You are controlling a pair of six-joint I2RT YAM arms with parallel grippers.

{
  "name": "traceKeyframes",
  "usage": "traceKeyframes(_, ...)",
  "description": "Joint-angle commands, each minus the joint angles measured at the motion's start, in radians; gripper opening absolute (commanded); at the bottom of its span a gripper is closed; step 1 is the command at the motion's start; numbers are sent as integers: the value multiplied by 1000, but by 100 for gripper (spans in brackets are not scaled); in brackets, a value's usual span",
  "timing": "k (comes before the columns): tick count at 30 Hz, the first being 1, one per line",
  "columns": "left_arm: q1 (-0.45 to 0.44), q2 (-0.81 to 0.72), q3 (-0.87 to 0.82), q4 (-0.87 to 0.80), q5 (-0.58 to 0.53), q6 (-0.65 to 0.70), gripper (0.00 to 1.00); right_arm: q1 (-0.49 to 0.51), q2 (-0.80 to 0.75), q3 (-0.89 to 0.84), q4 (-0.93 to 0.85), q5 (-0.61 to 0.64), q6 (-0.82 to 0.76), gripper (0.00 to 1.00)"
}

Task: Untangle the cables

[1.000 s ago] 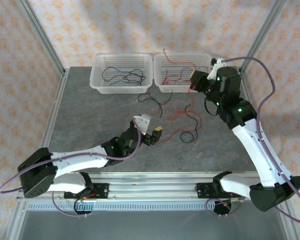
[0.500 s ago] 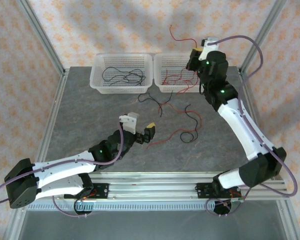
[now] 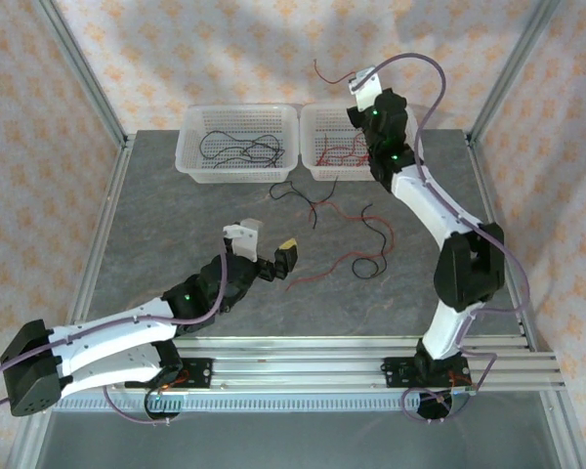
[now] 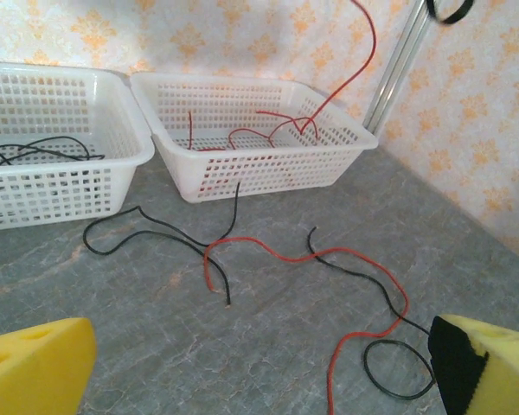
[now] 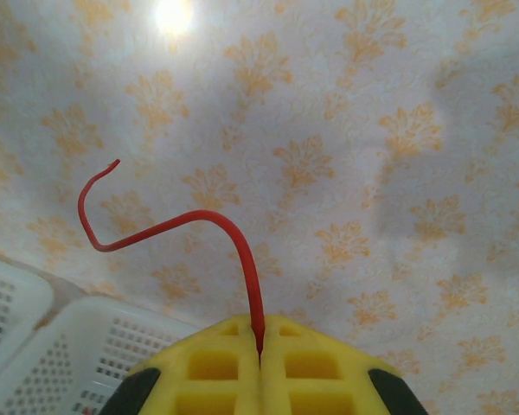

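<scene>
Right gripper (image 5: 259, 350) pinches thin, curling red cable (image 5: 199, 213).

Grey table (image 3: 176, 220) bearing two white baskets (image 3: 236, 168) and loose red and black cables (image 4: 346, 252)

The left arm (image 3: 117, 332) and right arm (image 3: 425, 200) are white shells joined by black segments, each with small green lights (image 3: 395, 156) and a thick purple cable (image 3: 437, 78) looping alongside. The left pincer (image 4: 259, 372) and right pincer (image 5: 259, 346) have blocky yellow pads (image 5: 216, 380) on black backing, and the right one's pads are marked by square hollows.
</scene>
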State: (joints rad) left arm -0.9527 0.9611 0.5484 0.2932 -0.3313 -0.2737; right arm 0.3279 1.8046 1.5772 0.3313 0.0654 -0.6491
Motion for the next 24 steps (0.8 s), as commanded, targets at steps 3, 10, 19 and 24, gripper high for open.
traceKeyframes(3,9,-49,-3,-64,-52,-24,99,-41,130,122,90,25,-85,0)
traceKeyframes(10,9,-80,-2,-104,-83,-36,99,-84,264,163,86,31,-90,0)
traceKeyframes(19,9,-86,13,-123,-104,-33,99,-120,312,113,-66,-24,-113,0)
traceKeyframes(24,9,-78,18,-126,-105,-33,99,-122,385,211,-220,33,-127,0)
